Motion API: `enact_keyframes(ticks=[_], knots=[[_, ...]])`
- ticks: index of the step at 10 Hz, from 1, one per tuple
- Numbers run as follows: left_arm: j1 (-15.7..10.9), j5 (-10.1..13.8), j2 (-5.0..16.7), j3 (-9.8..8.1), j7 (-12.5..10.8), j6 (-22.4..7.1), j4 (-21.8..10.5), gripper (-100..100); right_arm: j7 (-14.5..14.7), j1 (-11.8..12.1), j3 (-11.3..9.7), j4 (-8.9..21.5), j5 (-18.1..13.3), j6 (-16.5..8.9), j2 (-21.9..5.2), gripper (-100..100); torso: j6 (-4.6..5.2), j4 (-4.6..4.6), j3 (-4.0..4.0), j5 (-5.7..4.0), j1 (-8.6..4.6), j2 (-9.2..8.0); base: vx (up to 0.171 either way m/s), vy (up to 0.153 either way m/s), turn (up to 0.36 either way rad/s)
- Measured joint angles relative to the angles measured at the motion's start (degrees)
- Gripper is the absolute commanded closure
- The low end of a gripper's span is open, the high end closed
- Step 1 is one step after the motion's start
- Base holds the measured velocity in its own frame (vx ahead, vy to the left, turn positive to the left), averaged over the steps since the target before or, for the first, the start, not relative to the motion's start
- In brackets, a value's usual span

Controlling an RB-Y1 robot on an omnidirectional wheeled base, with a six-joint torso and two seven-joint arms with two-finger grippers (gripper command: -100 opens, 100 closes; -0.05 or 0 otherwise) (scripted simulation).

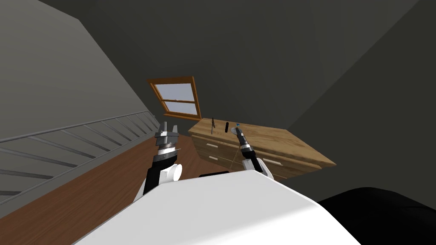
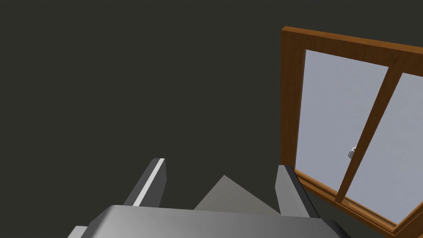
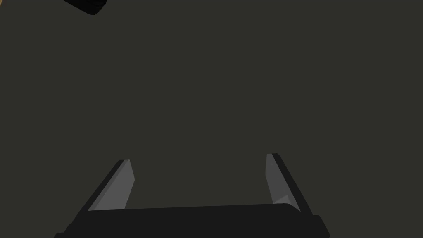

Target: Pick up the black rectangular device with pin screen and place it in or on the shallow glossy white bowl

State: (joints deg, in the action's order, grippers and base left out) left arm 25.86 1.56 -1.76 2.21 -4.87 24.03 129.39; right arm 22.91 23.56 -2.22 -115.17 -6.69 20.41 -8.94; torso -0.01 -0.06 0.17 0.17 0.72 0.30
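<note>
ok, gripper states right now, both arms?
Left gripper: open, holding nothing.
Right gripper: open, holding nothing.

No text, label, brand, number or sign can be read on anything here.

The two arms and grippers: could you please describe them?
The left arm and right arm are white with black joints. The left gripper has a grey body and ribbed wrist; the right gripper has a black one. Both carry thin grey blades.
</note>
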Motion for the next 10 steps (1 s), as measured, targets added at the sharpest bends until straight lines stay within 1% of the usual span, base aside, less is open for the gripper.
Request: enact_keyframes(ticks=[2,3,4,6,8,9,10], knots=[[0.00,0.00,0.00,0.00,0.00,0.00,0.00,0,2.96,-2.05,1.19,2.78,-1.30,-1.23,-0.08,-100,0.00,0.00,-0.02,0.00,-0.06,-0.05,0.047,0.163,-0.050],[0.00,0.00,0.00,0.00,0.00,0.00,0.00,0,4.54,-2.39,1.76,3.86,-2.17,-1.64,0.03,-100,0.00,0.00,-0.01,-0.02,-0.15,-0.01,0.068,0.169,-0.046],[0.00,0.00,0.00,0.00,0.00,0.00,0.00,0,6.01,-3.67,2.67,5.62,-3.06,-2.14,0.04,-100,-0.01,-0.01,0.02,-0.02,-0.11,0.03,0.058,0.178,-0.031],[0.00,0.00,0.00,0.00,0.00,0.00,0.00,0,8.80,-5.74,4.72,8.65,-5.13,-3.44,0.15,-100,0.00,-0.02,0.06,-0.01,-0.09,0.11,0.087,0.174,-0.024],[0.00,0.00,0.01,0.00,0.00,0.00,0.00,0,11.79,-7.48,6.87,11.88,-7.77,-4.10,0.95,-100,-0.01,-0.03,0.06,-0.02,-0.17,0.09,0.078,0.140,-0.011],[0.00,0.00,0.01,-0.01,0.00,0.00,0.00,0,12.88,-7.91,8.14,12.68,-8.98,-4.82,0.80,-100,0.00,-0.03,0.06,-0.04,-0.27,0.10,0.076,0.137,0.001],[0.00,0.00,0.01,0.00,0.00,0.00,0.00,0,14.26,-9.59,9.65,15.34,-10.46,-4.86,1.33,-100,-0.01,-0.03,0.07,-0.05,-0.25,0.10,0.074,0.125,0.009]])
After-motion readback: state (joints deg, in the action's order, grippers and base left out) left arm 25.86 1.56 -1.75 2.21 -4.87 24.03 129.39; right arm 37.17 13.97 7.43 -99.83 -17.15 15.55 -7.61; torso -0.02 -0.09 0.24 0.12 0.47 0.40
